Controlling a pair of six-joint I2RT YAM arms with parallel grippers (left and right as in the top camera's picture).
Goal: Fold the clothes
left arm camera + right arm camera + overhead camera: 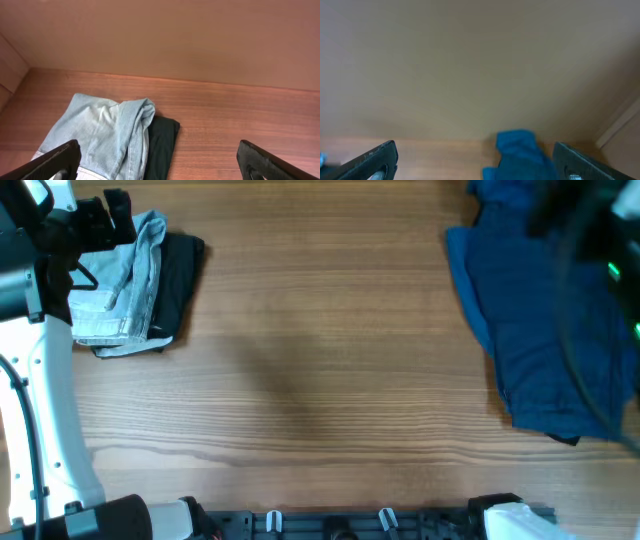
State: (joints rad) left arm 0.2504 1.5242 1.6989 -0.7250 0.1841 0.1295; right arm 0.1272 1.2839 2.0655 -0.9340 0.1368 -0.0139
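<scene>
Gaping wide in its wrist view, the left gripper (159, 150) hangs high above the folded pale-blue denim shorts (102, 135), which lie on a black garment (162, 145) at the far left of the table (320, 360). Farther right, the right gripper (475, 150), jaws likewise spread apart, moves fast, high above the crumpled dark blue garment (520, 152).

Shorts (115, 280) lie at the far left corner of the tabletop (320, 380), atop another garment (182, 275) that juts out on their right. A spread garment (545, 330) lies along the right edge.
</scene>
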